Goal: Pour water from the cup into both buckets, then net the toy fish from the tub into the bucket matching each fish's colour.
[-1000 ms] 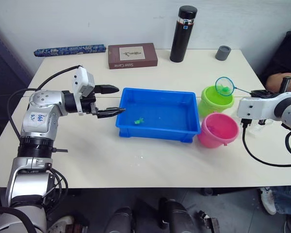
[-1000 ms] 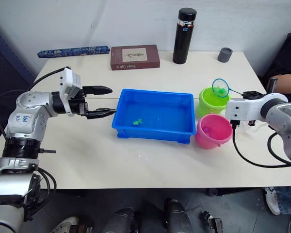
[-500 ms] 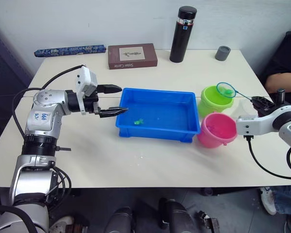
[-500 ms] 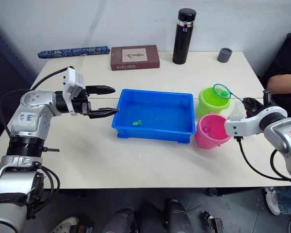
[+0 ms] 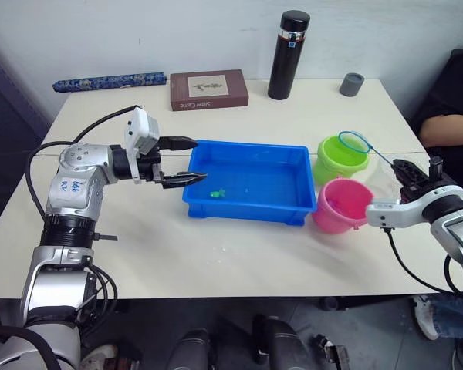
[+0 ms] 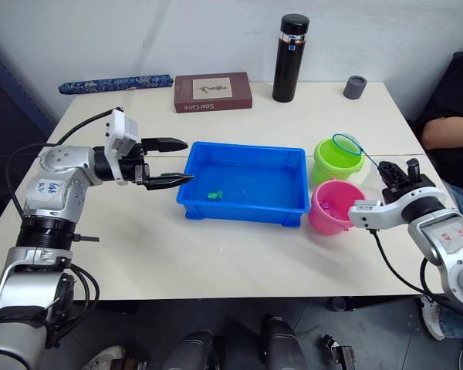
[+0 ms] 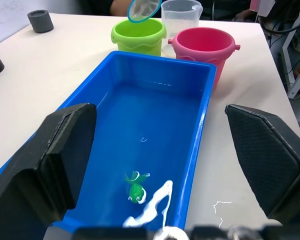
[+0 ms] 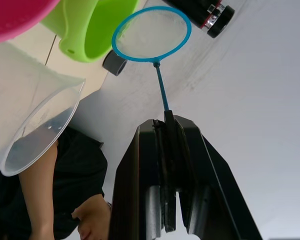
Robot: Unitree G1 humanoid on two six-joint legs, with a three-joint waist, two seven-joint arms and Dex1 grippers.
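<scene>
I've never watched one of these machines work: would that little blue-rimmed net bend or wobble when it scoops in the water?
Probably it wobbles: the net sits at the end of a thin handle, gripped only at its far end by the right pincer. The fine mesh looks soft, so it likely sags under a wet fish. It seems very light, since water drains through.

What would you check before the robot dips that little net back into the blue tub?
1. Net held firm: ok, right gripper shut on its handle.
2. Net empty: ok, nothing in the mesh.
3. Fish left to catch: ok, one green fish in the blue tub.
4. Left gripper out of the way: not ok, open at the tub's end.
5. Green bucket and pink bucket upright: ok.
</scene>
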